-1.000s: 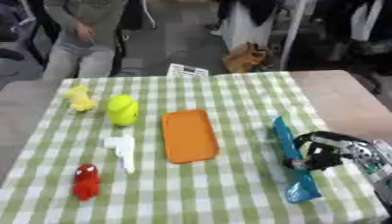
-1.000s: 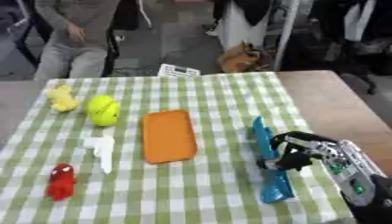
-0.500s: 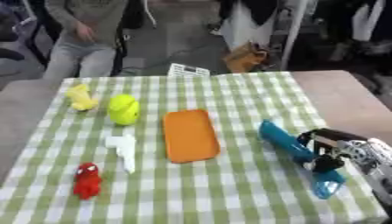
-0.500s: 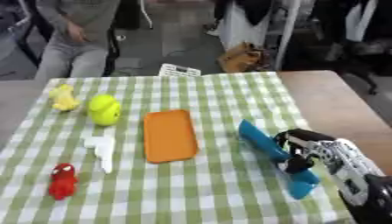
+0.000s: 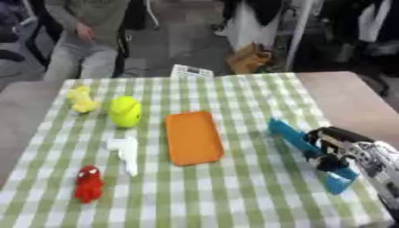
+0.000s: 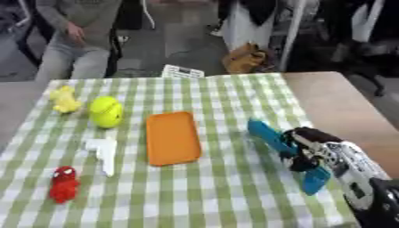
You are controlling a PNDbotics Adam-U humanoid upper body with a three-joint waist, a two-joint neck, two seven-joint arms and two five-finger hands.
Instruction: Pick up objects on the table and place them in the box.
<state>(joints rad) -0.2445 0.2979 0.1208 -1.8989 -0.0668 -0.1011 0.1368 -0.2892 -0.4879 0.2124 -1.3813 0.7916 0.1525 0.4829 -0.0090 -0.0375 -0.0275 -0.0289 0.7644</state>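
One tabletop (image 5: 234, 196) fills most of both views, covered in a green-and-white checked cloth, with a bare brown strip showing along its right side; the things on it are spread across its width. Nearest the middle lies the orange tray (image 5: 194, 137), a flat rounded rectangle set lengthwise and tilted a little, apart from everything else. To the right, the right hand (image 6: 305, 151) comes in from the lower right corner (black fingers, silver forearm behind) with its fingers curled round the middle of the blue tool (image 5: 295, 139); this long blue piece slants from upper left to lower right, and both its ends stick out past the hand; whether it rests on the cloth or is lifted off it, the views do not tell. On the left half, the yellow-green ball (image 5: 125, 111) sits just left of the tray's far end; the white object (image 5: 124, 151) lies below it, a slim shape pointing toward the near edge; the red figure (image 5: 89, 183) lies near the lower left corner, close to the white object but not touching it; the yellow toy (image 5: 82, 99) stands farthest left, near the ball. The left hand shows in neither view.
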